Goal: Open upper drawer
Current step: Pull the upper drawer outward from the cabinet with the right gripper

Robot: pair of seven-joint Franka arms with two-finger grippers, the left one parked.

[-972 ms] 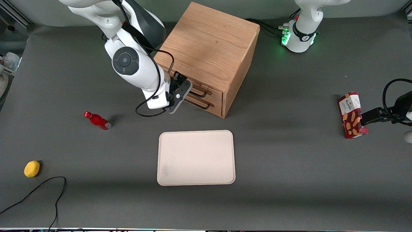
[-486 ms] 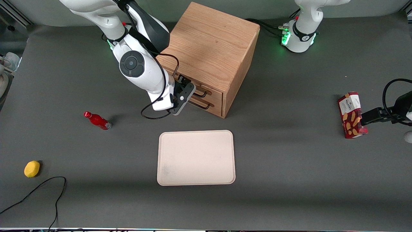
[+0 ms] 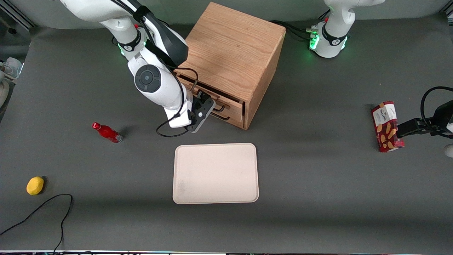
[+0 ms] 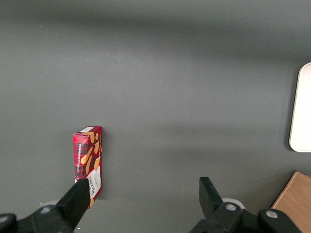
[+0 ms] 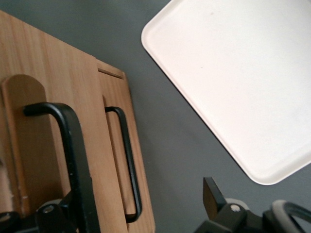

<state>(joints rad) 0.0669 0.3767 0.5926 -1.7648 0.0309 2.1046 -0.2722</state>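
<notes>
The oak cabinet (image 3: 231, 60) fills the upper middle of the front view, its upper drawer (image 3: 216, 100) pulled out a short way, a dark gap showing along its top edge. The cream tray (image 3: 215, 173) lies nearer the camera, at frame centre, apart from the cabinet. The gripper (image 3: 204, 109) sits at the drawer fronts, just above centre of the frame; in the wrist view its fingers (image 5: 214, 194) stand apart with the upper drawer's handle (image 5: 73, 155) between them, though whether they press it is hard to tell. The bottom drawer's handle (image 5: 127, 165) lies beside it. A biscuit box (image 3: 386, 126) is at the right edge, a red bottle (image 3: 107, 132) at middle left, a yellow fruit (image 3: 35, 185) at lower left.
</notes>
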